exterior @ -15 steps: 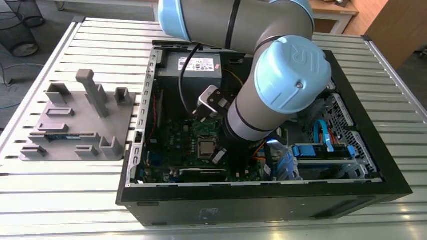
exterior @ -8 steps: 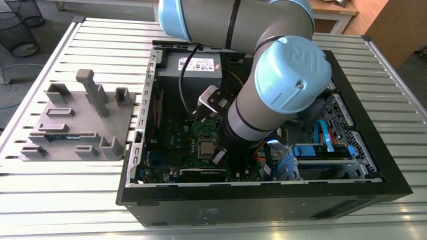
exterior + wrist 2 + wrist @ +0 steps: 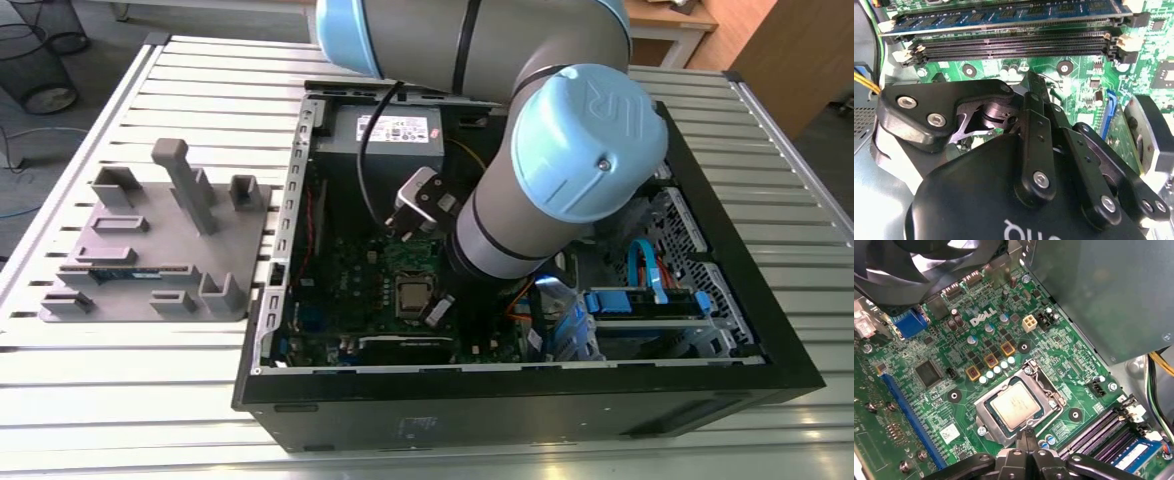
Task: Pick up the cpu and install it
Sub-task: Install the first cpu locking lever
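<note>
So, arm (image 3: 534, 190): bent down into the open computer case (image 3: 534, 400), in the middle of the exterior view.
pincer (image 3: 1026, 436): closed up to a point with nothing in its grip, just beside the edge of the socket (image 3: 985, 412).
cpu (image 3: 1016, 409): lying flat in that socket on the green motherboard (image 3: 954, 370), silver top up, metal frame around it. In the exterior view it sits lower middle, just to the exterior view's left of the arm.
memory slots (image 3: 1014, 47): long and black, just past the pincer in the second wrist view.
grey fixture (image 3: 147, 250): on the table (image 3: 134, 400), to the exterior view's left of the case.
</note>
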You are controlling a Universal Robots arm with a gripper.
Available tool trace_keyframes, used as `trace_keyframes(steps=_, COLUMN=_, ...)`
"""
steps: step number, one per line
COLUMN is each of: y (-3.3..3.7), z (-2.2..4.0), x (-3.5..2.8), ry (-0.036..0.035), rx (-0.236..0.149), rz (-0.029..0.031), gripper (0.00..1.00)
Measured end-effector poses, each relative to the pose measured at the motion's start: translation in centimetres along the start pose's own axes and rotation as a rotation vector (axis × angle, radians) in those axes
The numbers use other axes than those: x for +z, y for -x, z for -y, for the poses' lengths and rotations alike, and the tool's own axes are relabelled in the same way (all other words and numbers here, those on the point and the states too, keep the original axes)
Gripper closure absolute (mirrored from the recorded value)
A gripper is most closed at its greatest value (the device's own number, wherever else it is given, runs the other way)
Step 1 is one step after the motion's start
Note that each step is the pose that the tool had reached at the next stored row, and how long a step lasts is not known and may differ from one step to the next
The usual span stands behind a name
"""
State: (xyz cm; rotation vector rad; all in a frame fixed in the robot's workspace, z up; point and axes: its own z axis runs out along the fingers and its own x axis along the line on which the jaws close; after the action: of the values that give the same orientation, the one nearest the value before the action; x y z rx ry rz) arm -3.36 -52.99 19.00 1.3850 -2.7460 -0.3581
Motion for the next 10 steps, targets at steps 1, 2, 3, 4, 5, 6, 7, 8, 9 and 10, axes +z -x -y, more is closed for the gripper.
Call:
trace_keyframes(steps=1, y=0.01, z=-0.02, x=-0.11, ry=0.0001, rx=0.000, rz=0.0003, gripper=0.89)
trace_keyframes(steps=2, y=0.02, z=-0.04, x=-0.17, ry=0.0001, rx=0.000, rz=0.0003, gripper=0.89)
trace_keyframes(steps=3, y=0.02, z=-0.04, x=-0.18, ry=0.0001, rx=0.000, rz=0.0003, gripper=0.89)
trace_keyframes(steps=4, y=0.02, z=-0.04, x=-0.18, ry=0.0001, rx=0.000, rz=0.0003, gripper=0.89)
trace_keyframes(steps=5, y=0.02, z=-0.05, x=-0.19, ry=0.0001, rx=0.000, rz=0.0002, gripper=0.89)
trace_keyframes(steps=6, y=0.01, z=-0.05, x=-0.20, ry=0.0000, rx=0.000, rz=0.0000, gripper=0.89)
trace_keyframes(steps=7, y=0.02, z=-0.05, x=-0.21, ry=0.0000, rx=0.000, rz=0.0000, gripper=0.89)
trace_keyframes(steps=8, y=0.02, z=-0.05, x=-0.21, ry=-0.0002, rx=0.002, rz=0.0003, gripper=0.89)
trace_keyframes(steps=9, y=0.05, z=-0.07, x=-0.22, ry=-0.0007, rx=0.007, rz=0.0009, gripper=0.89)
trace_keyframes(steps=10, y=0.09, z=-0.10, x=-0.21, ry=-0.0010, rx=0.012, rz=0.0022, gripper=0.89)
